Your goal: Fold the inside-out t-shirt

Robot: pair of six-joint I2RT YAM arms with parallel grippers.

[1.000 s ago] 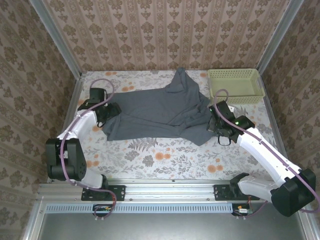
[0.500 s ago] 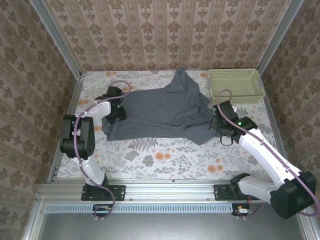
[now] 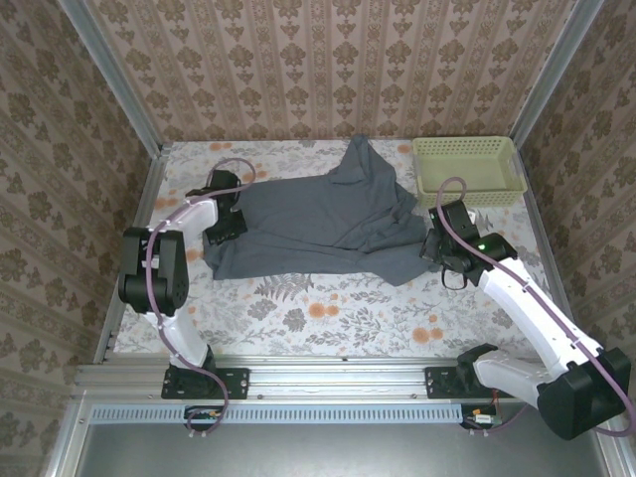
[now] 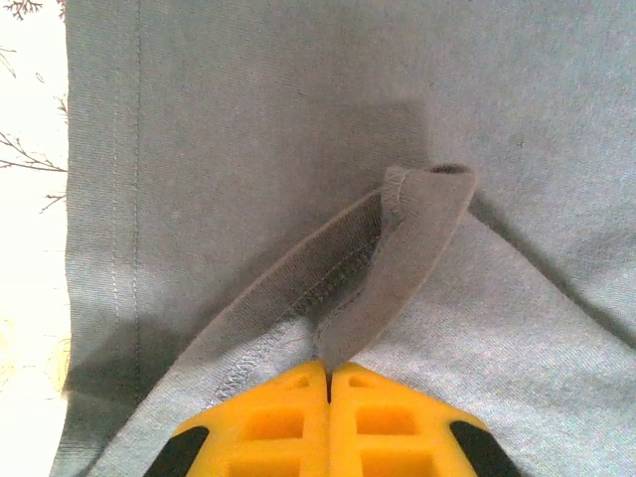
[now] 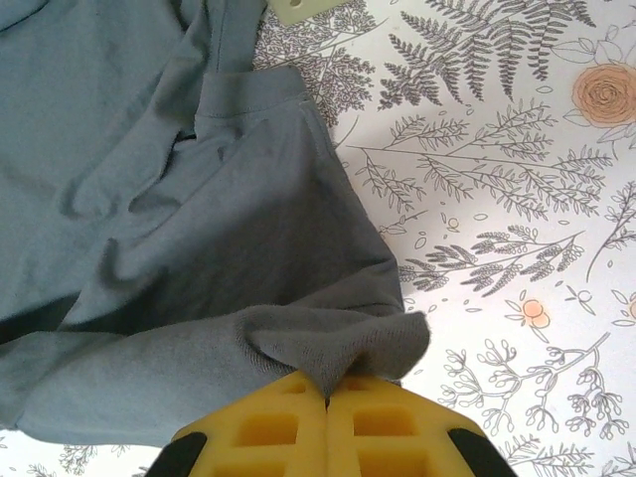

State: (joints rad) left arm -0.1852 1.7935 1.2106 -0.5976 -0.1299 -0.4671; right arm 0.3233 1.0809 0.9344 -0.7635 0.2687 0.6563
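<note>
Task barely begun; inside-out t-shirt lies spread, rumpled, mid-table; no fold visible; left tool clamped on hem pinch at one side; right tool clamped on bunched edge opposite; all folding left.

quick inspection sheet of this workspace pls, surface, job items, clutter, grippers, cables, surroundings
surface: floral tablecloth, flat, no spills seen
job's things: dark blue-grey t-shirt spread across the middle, one part bunched toward the far edge
clutter: yellow-green basket at the far right, beside the shirt
grippers: left gripper shut on a hemmed fold at the shirt's left edge; right gripper shut on a bunched corner at its right edge
cables: purple cables, one looped over each arm's wrist
surroundings: patterned walls on three sides, metal rail at the near edge
</note>
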